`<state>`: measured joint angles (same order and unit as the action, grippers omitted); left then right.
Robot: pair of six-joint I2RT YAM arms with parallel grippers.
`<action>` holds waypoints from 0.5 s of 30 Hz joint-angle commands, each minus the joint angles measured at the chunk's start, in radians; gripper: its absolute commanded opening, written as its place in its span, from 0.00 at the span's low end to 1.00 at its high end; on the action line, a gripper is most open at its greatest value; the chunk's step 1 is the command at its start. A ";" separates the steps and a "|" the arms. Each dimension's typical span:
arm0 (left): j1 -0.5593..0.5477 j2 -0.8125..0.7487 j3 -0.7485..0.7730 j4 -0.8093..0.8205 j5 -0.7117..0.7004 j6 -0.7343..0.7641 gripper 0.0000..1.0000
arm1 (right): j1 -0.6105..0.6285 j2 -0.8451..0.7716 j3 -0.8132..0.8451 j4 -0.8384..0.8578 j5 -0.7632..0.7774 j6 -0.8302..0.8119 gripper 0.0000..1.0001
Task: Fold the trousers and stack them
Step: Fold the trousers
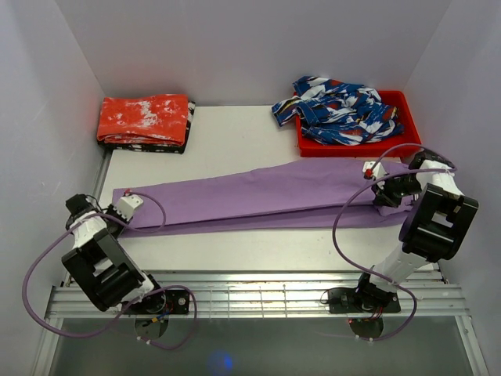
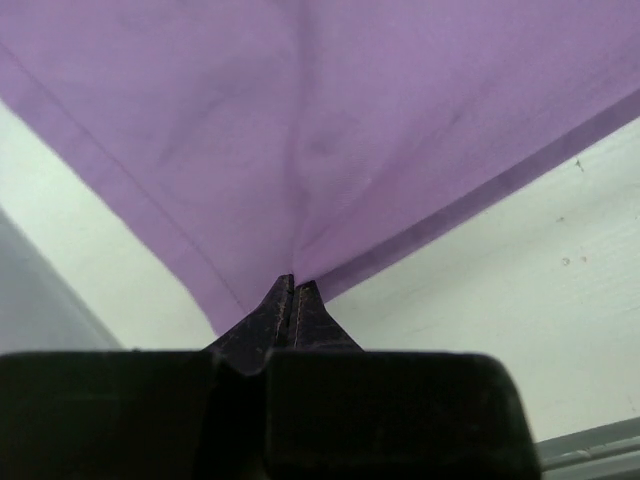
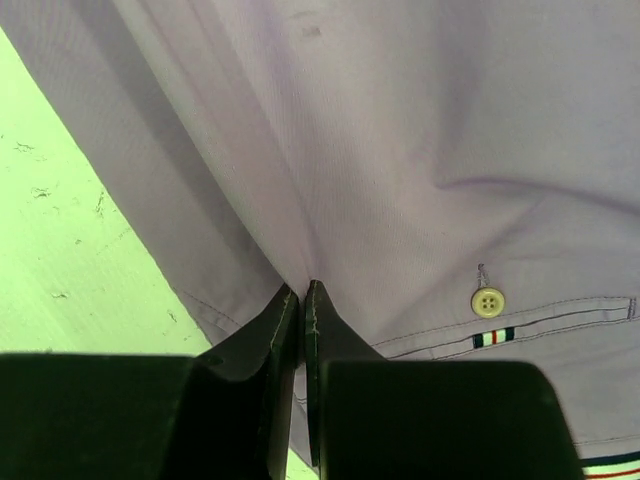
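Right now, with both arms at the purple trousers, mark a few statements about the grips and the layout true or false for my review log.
1. The left gripper is shut on the trousers. True.
2. The patterned garment lies in the red tray, spilling over its left rim. True.
3. The right gripper hangs open over the red tray. False: it is shut on the trousers, near a pale button.
4. The trousers are stacked on the red-orange cloth. False: they lie stretched across the table, apart from that cloth.
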<state>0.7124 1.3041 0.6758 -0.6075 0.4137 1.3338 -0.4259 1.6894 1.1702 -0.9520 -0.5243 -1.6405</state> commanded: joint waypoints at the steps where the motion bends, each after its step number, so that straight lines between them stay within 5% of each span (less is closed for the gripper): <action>1: 0.021 0.055 -0.018 0.031 -0.139 0.051 0.00 | -0.020 -0.004 -0.003 0.022 0.075 -0.053 0.08; 10: 0.021 0.330 0.195 -0.009 -0.132 -0.143 0.00 | 0.024 -0.020 -0.078 0.015 0.121 -0.045 0.08; 12: 0.021 0.340 0.218 -0.021 -0.130 -0.147 0.03 | 0.039 -0.016 -0.083 -0.008 0.138 -0.048 0.14; 13: 0.021 0.342 0.226 -0.020 -0.136 -0.140 0.03 | 0.041 -0.014 -0.083 -0.019 0.139 -0.050 0.26; 15: 0.021 0.353 0.248 -0.012 -0.167 -0.130 0.03 | 0.042 -0.016 -0.073 -0.057 0.135 -0.068 0.28</action>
<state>0.7124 1.6135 0.9142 -0.6716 0.3740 1.1995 -0.3763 1.6901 1.0843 -0.9752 -0.4599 -1.6737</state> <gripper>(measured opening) 0.026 0.270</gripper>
